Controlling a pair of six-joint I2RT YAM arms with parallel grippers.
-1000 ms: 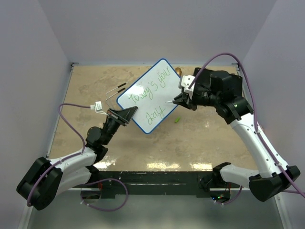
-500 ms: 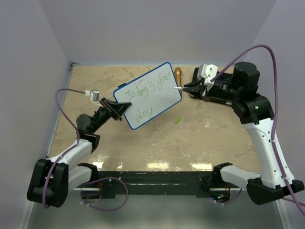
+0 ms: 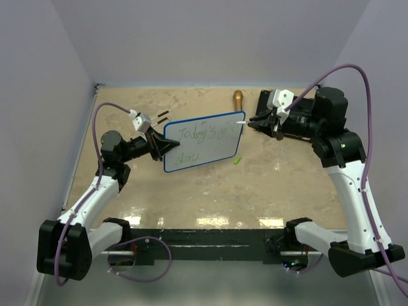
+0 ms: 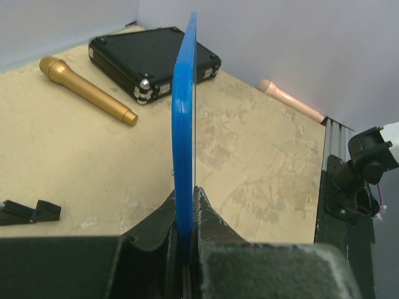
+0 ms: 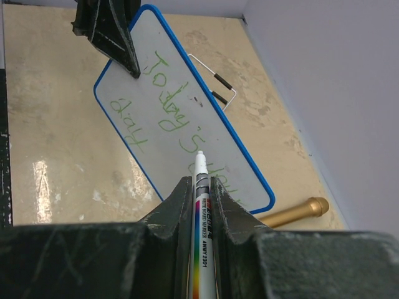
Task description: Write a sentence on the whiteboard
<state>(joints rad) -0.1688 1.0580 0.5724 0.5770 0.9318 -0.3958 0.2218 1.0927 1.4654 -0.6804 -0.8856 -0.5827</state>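
The whiteboard [image 3: 207, 143], white with a blue rim, carries green writing that reads "Today's your day". It is lifted off the table and tilted, and my left gripper [image 3: 160, 146] is shut on its left edge. In the left wrist view the whiteboard [image 4: 184, 118] stands edge-on between the jaws of the left gripper [image 4: 186, 194]. My right gripper [image 3: 256, 121] is shut on a white marker [image 5: 201, 187], whose tip is at the board's top right corner. From the right wrist the whiteboard [image 5: 181, 118] lies beyond the right gripper [image 5: 199, 182].
A gold microphone [image 3: 238, 99] lies at the back, beside a black case [image 4: 156, 59] under the right arm. A small green cap [image 3: 237, 160] rests below the board. Black-tipped wire clips [image 3: 159, 117] lie left of the board. A pinkish handle [image 4: 290, 99] lies by the wall.
The left arm turned the whiteboard clockwise and tipped it up flatter to the camera. The right gripper drew back from the writing to the board's right corner, marker still held.
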